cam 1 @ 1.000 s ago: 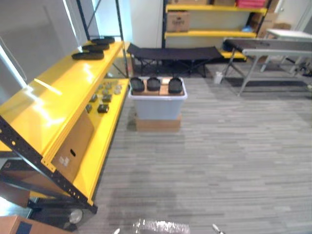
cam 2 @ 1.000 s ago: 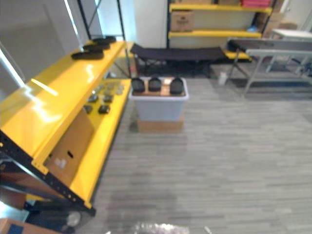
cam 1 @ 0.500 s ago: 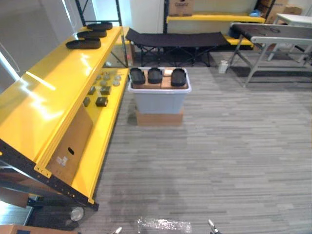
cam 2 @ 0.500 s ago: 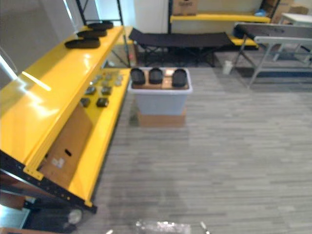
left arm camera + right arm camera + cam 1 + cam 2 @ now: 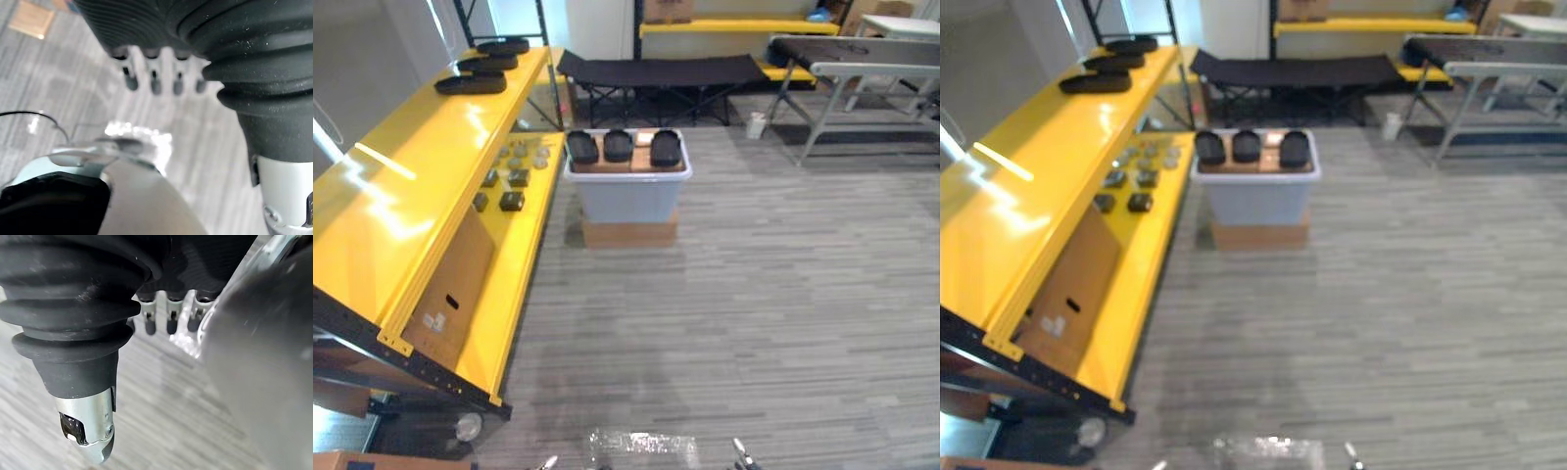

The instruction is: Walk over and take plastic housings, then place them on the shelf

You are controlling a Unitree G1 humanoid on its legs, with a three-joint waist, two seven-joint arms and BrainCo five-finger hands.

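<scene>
Left hand (image 5: 152, 82) is hanging with fingers straight and loose, carrying nothing; judged idle for the walk. Yellow shelf (image 5: 401, 196) is running along the left. Three black housings (image 5: 470, 84) are lying in a row at its far end, probably marking the drop zone. Cardboard box (image 5: 450, 294) beneath is showing a white label, unreadable. Centre: three more housings (image 5: 618, 145) are waiting on top of a grey bin (image 5: 626, 196), raised on a cardboard base (image 5: 628, 232), likely for easier reach. Right hand (image 5: 168, 318) is likewise hanging slack and empty.
</scene>
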